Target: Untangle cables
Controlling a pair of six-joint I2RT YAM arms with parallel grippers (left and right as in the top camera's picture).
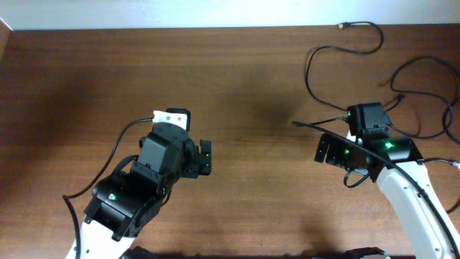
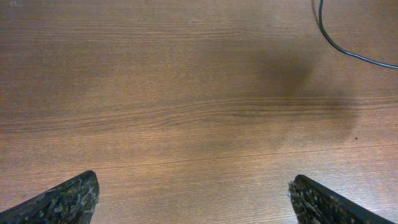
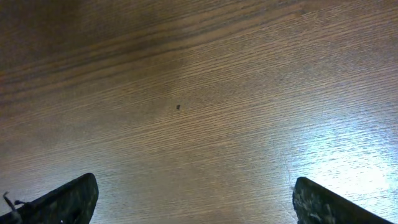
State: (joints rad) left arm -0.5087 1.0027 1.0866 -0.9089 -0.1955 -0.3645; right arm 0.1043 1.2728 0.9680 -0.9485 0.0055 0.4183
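Observation:
Thin black cables lie at the far right of the table. One cable [image 1: 310,68] runs from a metallic plug [image 1: 342,26] near the far edge, loops, and comes down toward my right arm. Another cable [image 1: 420,63] loops at the right edge. A thin strand [image 1: 305,125] ends just left of my right wrist; I cannot tell whether it touches the arm. My right gripper [image 1: 321,150] [image 3: 196,202] is open and empty over bare wood. My left gripper [image 1: 205,157] [image 2: 193,202] is open and empty left of centre. A cable stretch [image 2: 339,48] shows in the left wrist view's top right corner.
The wooden table [image 1: 215,79] has its far edge along the top of the overhead view. Thicker black wires [image 1: 118,144] run along my left arm. A small dark speck [image 3: 178,107] marks the wood under my right gripper.

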